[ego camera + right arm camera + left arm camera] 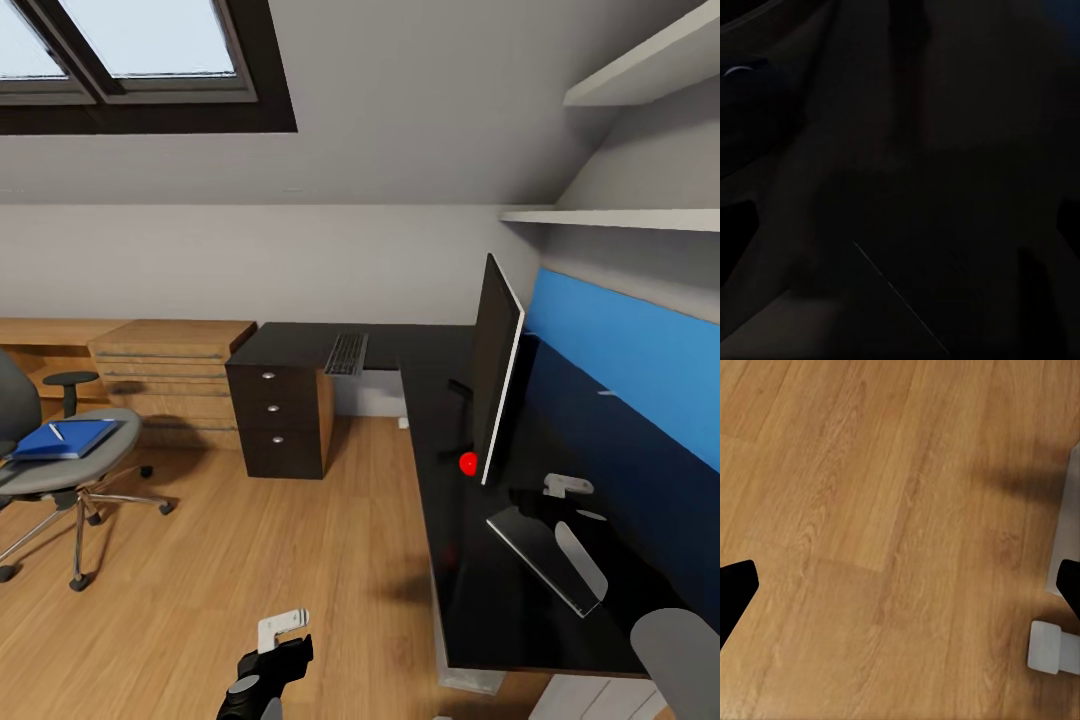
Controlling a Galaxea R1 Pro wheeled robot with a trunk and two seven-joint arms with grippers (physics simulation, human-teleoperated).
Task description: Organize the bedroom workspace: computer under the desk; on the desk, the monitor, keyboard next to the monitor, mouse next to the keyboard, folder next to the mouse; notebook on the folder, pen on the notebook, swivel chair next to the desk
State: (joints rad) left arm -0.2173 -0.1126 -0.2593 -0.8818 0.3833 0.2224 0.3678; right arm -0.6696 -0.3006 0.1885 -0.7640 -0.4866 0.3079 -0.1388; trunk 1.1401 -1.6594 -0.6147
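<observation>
We judge the folder the next thing to fetch: the blue folder [66, 438] lies flat on the seat of the swivel chair [60, 462], well apart from the desk [470, 570], with the pen [56, 431] across it. It sits to our left, so the left gripper [272, 650], hanging low over the floor [870, 510], is the nearer; its fingers look spread with nothing between them. The right gripper [566, 487] hovers over the desk's near end to the right of the monitor [497, 365]; we cannot tell its grip.

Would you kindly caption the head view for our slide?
Attic bedroom: monitor on black desk, blue folder on swivel chair.
</observation>
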